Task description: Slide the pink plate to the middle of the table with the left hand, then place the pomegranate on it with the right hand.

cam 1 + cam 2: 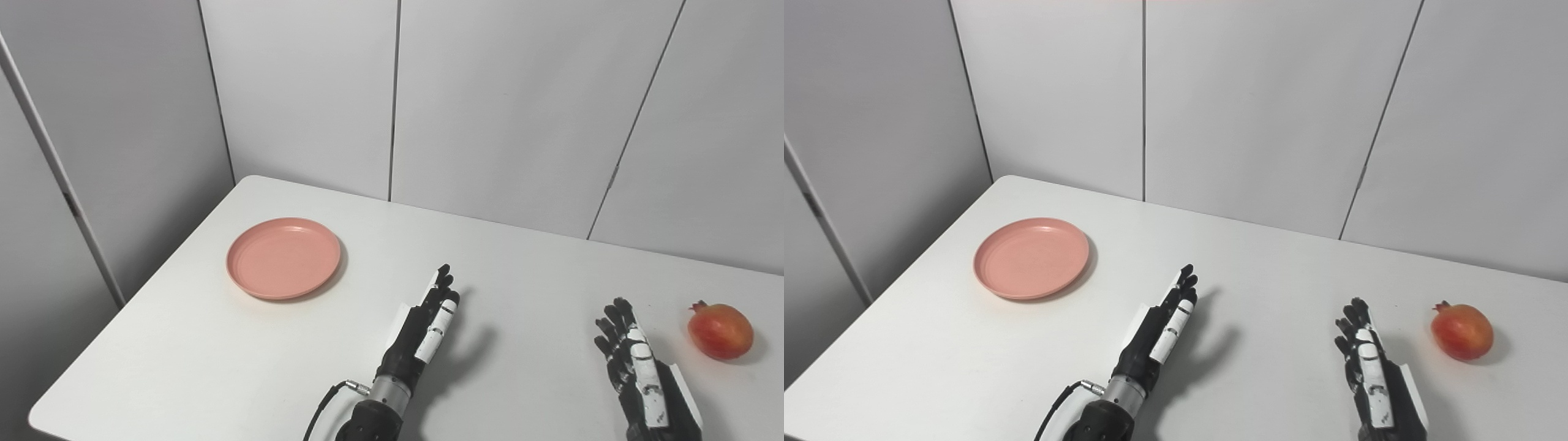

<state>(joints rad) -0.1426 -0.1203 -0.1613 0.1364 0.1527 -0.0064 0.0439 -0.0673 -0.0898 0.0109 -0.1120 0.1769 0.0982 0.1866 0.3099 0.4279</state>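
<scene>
Waiting at the start: pink plate [283, 258] sits far left on the table [520, 269], pomegranate [720, 331] near right. Left hand [425, 327] and right hand [634, 361] hover empty, fingers spread. Both steps remain.

Pink plate [283, 258]: round, shallow, raised rim, uniform salmon-pink colour. It lies flat and right side up on the white table [245, 380], in the far-left area, near the left edge. Nothing rests on it.

Pomegranate [720, 331]: roughly spherical, red skin shading to orange-yellow on the upper face. It lies on its side on the table surface at the right, with the small dark crown pointing up and to the left. It is well apart from the plate
</scene>
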